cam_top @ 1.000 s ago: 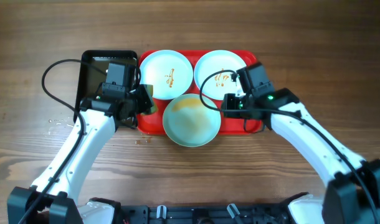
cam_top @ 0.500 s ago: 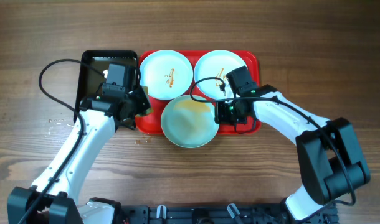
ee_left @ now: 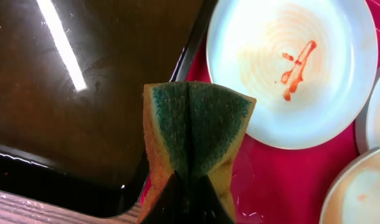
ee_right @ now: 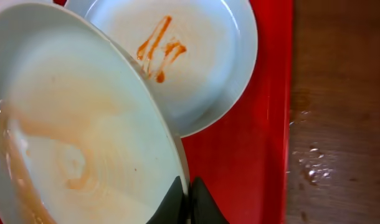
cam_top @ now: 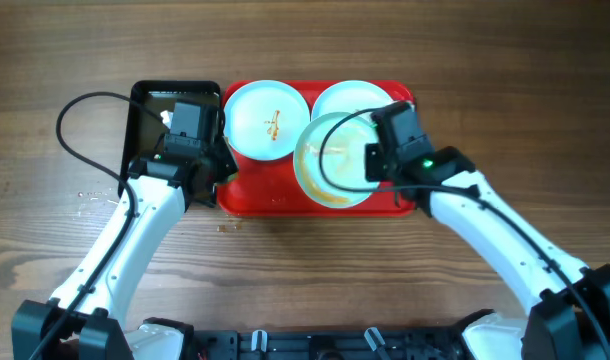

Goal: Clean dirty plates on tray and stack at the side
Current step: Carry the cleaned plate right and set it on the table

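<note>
Three pale plates are over the red tray (cam_top: 257, 195). My right gripper (cam_top: 373, 160) is shut on the rim of a smeared plate (cam_top: 330, 165) and holds it lifted and tilted over the tray; it also shows in the right wrist view (ee_right: 71, 143). Under it lies a plate with an orange sauce streak (ee_right: 196, 56). A third plate with a sauce streak (cam_top: 265, 118) lies at the tray's back left and shows in the left wrist view (ee_left: 289, 62). My left gripper (cam_top: 221, 165) is shut on a folded green-and-yellow sponge (ee_left: 193, 134) at the tray's left edge.
A black tray (cam_top: 150, 110) with a wet, shiny bottom (ee_left: 84, 93) stands left of the red tray. Water drops lie on the wooden table left of it (cam_top: 95, 197) and right of the red tray (ee_right: 308, 168).
My right gripper has taken the front plate by its rim and lifted it up and to the right, over the right-hand plate. The left arm has barely moved.
</note>
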Available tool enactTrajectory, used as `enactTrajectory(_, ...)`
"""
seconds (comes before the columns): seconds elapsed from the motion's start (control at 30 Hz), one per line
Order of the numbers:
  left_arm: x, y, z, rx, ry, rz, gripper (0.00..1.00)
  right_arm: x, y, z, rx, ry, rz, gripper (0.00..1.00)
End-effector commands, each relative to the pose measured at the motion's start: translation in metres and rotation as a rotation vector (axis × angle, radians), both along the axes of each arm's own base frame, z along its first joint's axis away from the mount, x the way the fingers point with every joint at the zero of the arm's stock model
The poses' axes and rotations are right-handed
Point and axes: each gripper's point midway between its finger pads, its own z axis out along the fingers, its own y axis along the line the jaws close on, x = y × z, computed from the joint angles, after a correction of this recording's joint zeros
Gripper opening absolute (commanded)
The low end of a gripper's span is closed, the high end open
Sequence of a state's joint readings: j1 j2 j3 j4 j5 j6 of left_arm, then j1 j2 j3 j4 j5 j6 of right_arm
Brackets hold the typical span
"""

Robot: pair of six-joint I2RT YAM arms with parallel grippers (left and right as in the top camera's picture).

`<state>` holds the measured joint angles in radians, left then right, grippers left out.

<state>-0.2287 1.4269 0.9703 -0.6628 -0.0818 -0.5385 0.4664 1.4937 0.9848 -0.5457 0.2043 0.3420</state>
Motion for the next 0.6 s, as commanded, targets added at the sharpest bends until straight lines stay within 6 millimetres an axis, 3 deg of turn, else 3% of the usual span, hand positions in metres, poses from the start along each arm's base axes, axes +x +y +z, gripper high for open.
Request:
enactTrajectory(0.0, 0.002, 0.005, 0.002, 0.022, -0.014, 0.004, 0.04, 0.004, 0.002, 0.02, -0.177, -0.123, 0.004, 0.04)
enactTrajectory(0.13, 0.003, 0.008, 0.002, 0.037, -0.016, 0.011, 0.04, -0.001, 0.018, 0.027, -0.218, -0.174, 0.033, 0.04)
enactTrajectory(0.33, 0.002, 0.01, 0.002, 0.048, -0.015, 0.017, 0.04, 0.002, 0.017, 0.056, -0.368, -0.35, -0.038, 0.04)
enactTrajectory(0.43, 0.002, 0.01, 0.002, 0.048, -0.015, 0.017, 0.04, 0.006, 0.04, 0.077, -0.46, -0.451, 0.082, 0.04)
enactTrajectory(0.57, 0.002, 0.01, 0.002, 0.048, -0.015, 0.017, 0.04, 0.004, 0.057, 0.098, -0.558, -0.546, 0.139, 0.04)
